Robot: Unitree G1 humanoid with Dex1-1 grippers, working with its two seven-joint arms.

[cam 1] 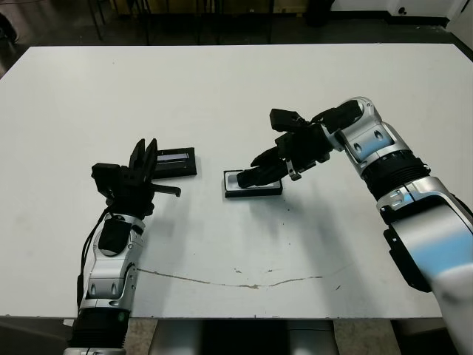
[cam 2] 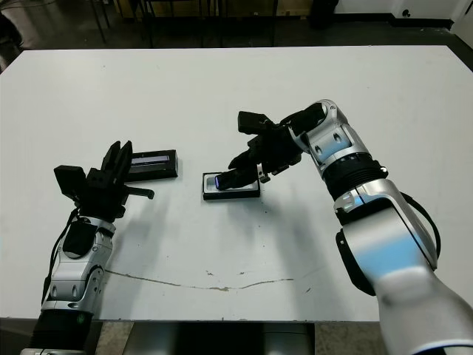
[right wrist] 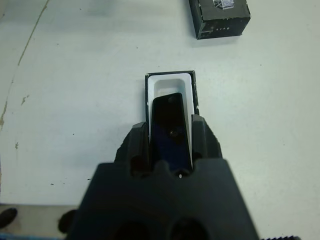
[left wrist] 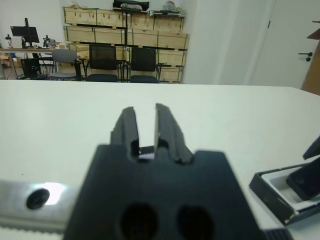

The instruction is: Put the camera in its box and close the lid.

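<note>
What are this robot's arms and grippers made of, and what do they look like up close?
Each arm is a chain of rounded, glossy silver-grey shells joined by black bands. The right arm is the easier to see; the left arm has thin black cables looping beside it. Both end in blocky matte-black grippers, the left gripper and the right gripper, each with two flat black ridged fingers.

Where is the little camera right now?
The camera is near the table's middle, pinched in the right gripper just over the white-lined box. The lid lies off to the left, by the left gripper.
</note>
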